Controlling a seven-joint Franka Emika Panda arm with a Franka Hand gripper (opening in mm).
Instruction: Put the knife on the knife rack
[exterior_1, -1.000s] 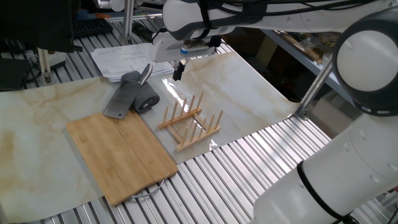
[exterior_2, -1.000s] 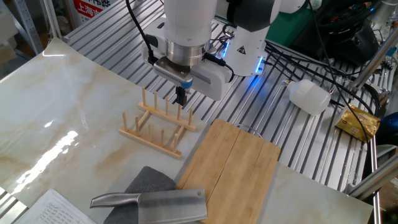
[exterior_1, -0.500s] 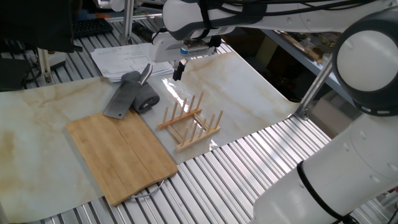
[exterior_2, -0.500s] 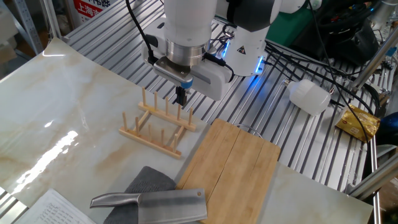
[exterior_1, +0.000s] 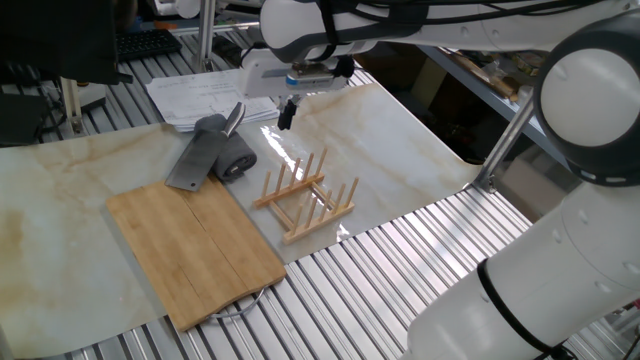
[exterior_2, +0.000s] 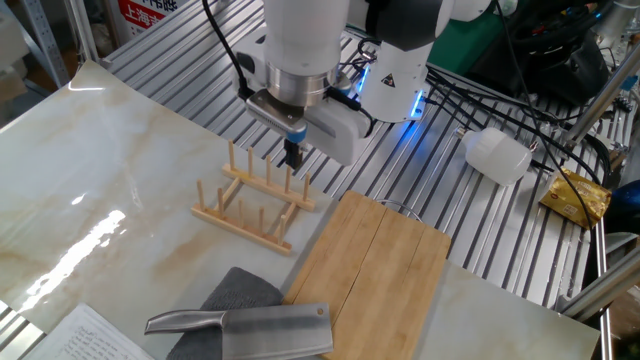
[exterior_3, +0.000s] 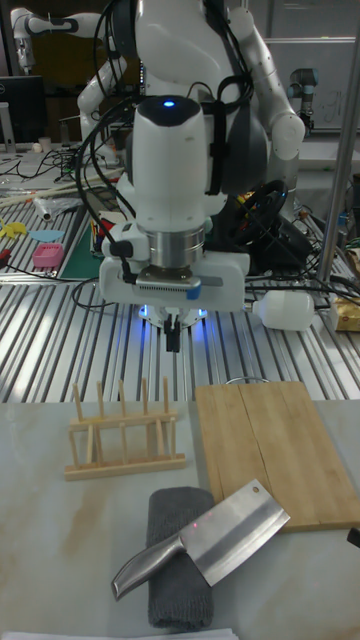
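Observation:
The knife (exterior_1: 200, 152) (exterior_2: 262, 328) (exterior_3: 212, 539) lies flat with its broad grey blade partly on a dark grey rolled cloth (exterior_1: 236, 157) (exterior_3: 180, 565), its handle pointing away from the board. The light-wood knife rack (exterior_1: 305, 197) (exterior_2: 255, 199) (exterior_3: 123, 431) stands empty on the marbled mat. My gripper (exterior_1: 286, 112) (exterior_2: 292, 153) (exterior_3: 172, 338) hangs in the air above the mat, near the rack and apart from the knife. Its fingers are shut with nothing between them.
A large bamboo cutting board (exterior_1: 195, 248) (exterior_2: 372, 265) (exterior_3: 280, 452) lies next to the cloth and rack. Papers (exterior_1: 200, 95) lie at the mat's far edge. A white bottle (exterior_2: 497, 156) (exterior_3: 289, 309) rests on the metal slats.
The gripper has turned very slightly; nothing else has moved.

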